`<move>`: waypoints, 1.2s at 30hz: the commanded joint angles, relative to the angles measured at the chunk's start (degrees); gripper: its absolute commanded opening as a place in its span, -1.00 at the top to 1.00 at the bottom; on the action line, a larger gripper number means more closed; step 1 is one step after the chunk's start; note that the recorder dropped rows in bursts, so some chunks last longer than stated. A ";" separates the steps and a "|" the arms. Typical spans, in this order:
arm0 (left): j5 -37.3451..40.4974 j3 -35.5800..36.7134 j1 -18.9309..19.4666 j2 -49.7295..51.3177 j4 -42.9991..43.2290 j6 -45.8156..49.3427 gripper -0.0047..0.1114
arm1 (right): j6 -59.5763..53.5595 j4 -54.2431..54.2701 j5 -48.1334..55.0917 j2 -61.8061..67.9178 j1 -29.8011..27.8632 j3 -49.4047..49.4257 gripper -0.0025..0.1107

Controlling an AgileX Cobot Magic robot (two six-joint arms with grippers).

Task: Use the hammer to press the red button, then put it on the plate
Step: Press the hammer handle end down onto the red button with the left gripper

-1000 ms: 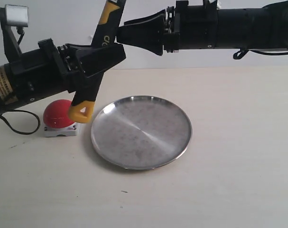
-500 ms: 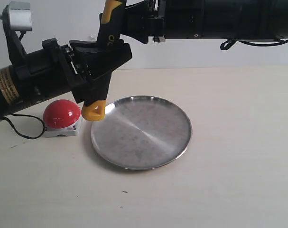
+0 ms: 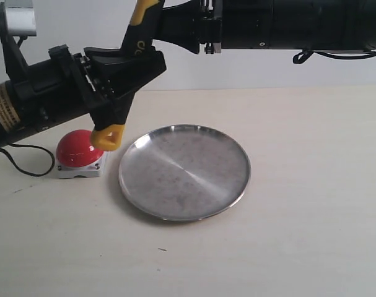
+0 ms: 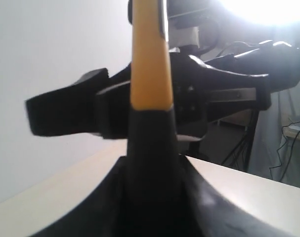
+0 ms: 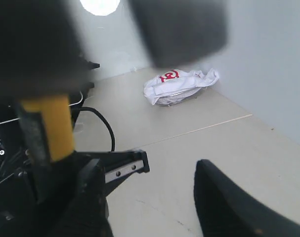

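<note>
My left gripper (image 3: pixel 133 69) is shut on the black part of the hammer (image 3: pixel 137 44) handle. The handle stands steeply tilted, with its head above the frame and out of view. The yellow looped end (image 3: pixel 108 137) hangs at the right edge of the red button (image 3: pixel 76 147); I cannot tell if they touch. The silver plate (image 3: pixel 184 176) lies empty to the right. My right gripper (image 3: pixel 170 28) is open at the upper handle. In the left wrist view the hammer (image 4: pixel 150 74) rises from the left gripper (image 4: pixel 152 197). The right wrist view shows the right gripper (image 5: pixel 154 207) half open beside the hammer (image 5: pixel 46 128).
A black cable (image 3: pixel 28 168) hangs from the left arm. Both arms hang over the table's back half. A pale wall stands behind. A white cloth with red print (image 5: pixel 179 84) lies on the table beyond.
The right gripper moved left and up to the hammer's upper handle. The left gripper swung the yellow loop right toward the plate, then back left and slightly up beside the button.
</note>
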 commanded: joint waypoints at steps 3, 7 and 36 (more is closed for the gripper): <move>-2.37 -0.59 4.96 -1.20 -3.22 1.20 0.92 | 0.66 -0.05 1.45 -0.19 -0.64 -0.35 -0.11; -2.37 -0.70 6.37 -1.20 -2.45 1.41 0.92 | 0.55 -0.05 1.45 -0.19 -0.64 -0.35 -0.29; -2.37 -3.03 0.13 0.87 -0.69 1.33 0.92 | -2.02 -0.05 1.45 -0.19 3.40 -0.35 0.31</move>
